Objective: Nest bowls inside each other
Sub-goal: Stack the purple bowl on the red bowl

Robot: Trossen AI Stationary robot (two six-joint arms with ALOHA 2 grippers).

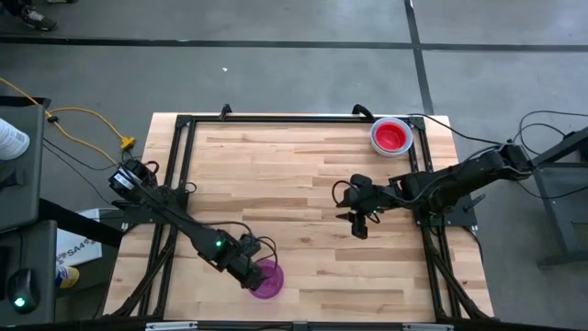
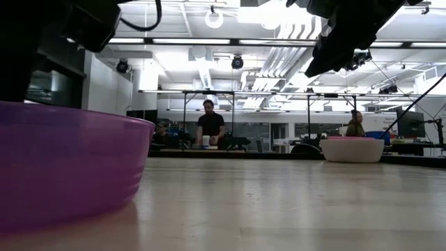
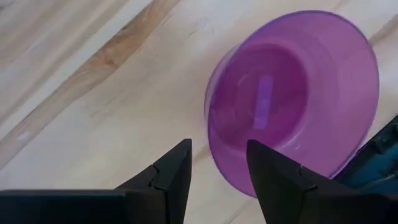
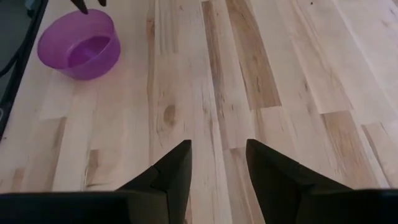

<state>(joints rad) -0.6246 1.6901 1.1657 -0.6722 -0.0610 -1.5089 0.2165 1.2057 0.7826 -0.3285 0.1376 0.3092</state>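
My left gripper stands partly open and grips nothing; its fingers hang just above the near rim of the purple bowl, which sits empty at the table's near edge. My right gripper is equally open and empty, poised over bare wood mid-table, arm reaching in from the right side. The stack at the far right corner shows a red bowl inside a white one; other colours I cannot confirm. I judge the purple bowl the remaining piece to nest.

2 dark jointed arms, black cables, perhaps 1 green light.
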